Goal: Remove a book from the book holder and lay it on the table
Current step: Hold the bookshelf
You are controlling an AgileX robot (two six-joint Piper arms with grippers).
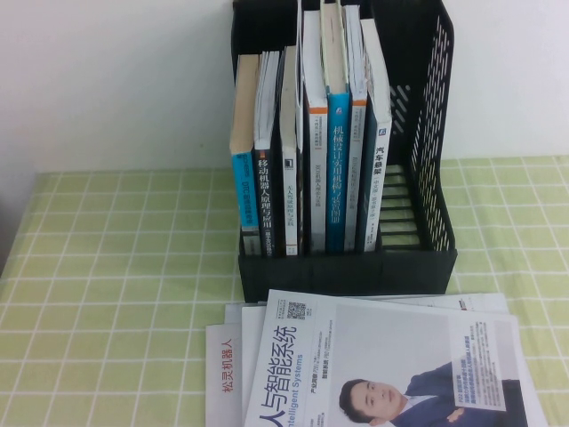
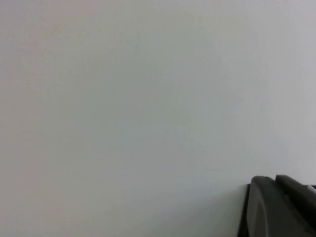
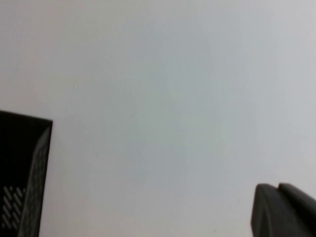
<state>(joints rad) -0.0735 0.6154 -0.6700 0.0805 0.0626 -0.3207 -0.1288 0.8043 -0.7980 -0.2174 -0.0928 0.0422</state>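
No book has yet been taken; the task is judged to be at its opening step, with the arms already in motion.

Nearest the robot, a white magazine (image 1: 391, 365) with a man in a blue suit lies flat on other loose papers on the tabletop (image 1: 107, 294), touching or nearly touching the rack's front lip. Just behind stands the book holder (image 1: 427, 160), a tall black rack with slotted side walls. The book (image 1: 377, 178), with its white spine, stands upright as the rightmost volume, pressed against its neighbours on the left, with an empty compartment on its right. A bright-blue-spined book (image 1: 337, 169) stands two places to its left.

Neither arm appears in the high view. The left gripper (image 2: 279, 207) is seen only as a dark corner against a pale wall; its jaws are closed on nothing. The right gripper (image 3: 284, 210) is likewise seen only as a dark edge, apparently raised near the rack's upper corner; its jaws are pressed together on nothing.

The next move calls for the jaws to be opened and brought down over the book's top edge, probably from the empty right side. Open cloth is available left and right of the rack; the space in front is taken by the papers.
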